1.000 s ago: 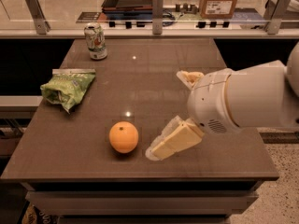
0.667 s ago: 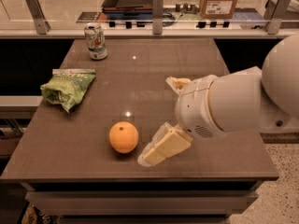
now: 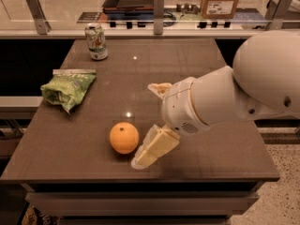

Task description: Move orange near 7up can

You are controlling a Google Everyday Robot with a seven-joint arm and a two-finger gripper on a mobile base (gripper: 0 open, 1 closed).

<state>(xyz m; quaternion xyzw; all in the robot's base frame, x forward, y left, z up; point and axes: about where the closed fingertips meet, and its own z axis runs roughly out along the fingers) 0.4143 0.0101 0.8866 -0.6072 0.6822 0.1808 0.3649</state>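
Note:
The orange (image 3: 124,137) sits on the brown table (image 3: 197,64) near its front edge, left of centre. The 7up can (image 3: 96,41) stands upright at the table's far left corner, well away from the orange. My gripper (image 3: 145,124) comes in from the right on the white arm and is open. Its lower finger (image 3: 154,148) lies just right of the orange, close to or touching it. Its upper finger (image 3: 159,88) is farther back, apart from the orange. The gripper holds nothing.
A crumpled green chip bag (image 3: 68,88) lies on the left side of the table, between the can and the orange. A glass rail with metal posts (image 3: 158,6) runs behind the table. A cardboard box (image 3: 221,0) stands on the counter beyond.
The arm and gripper have moved left, bringing the lower finger right up beside the orange. The orange, can and bag have not moved.

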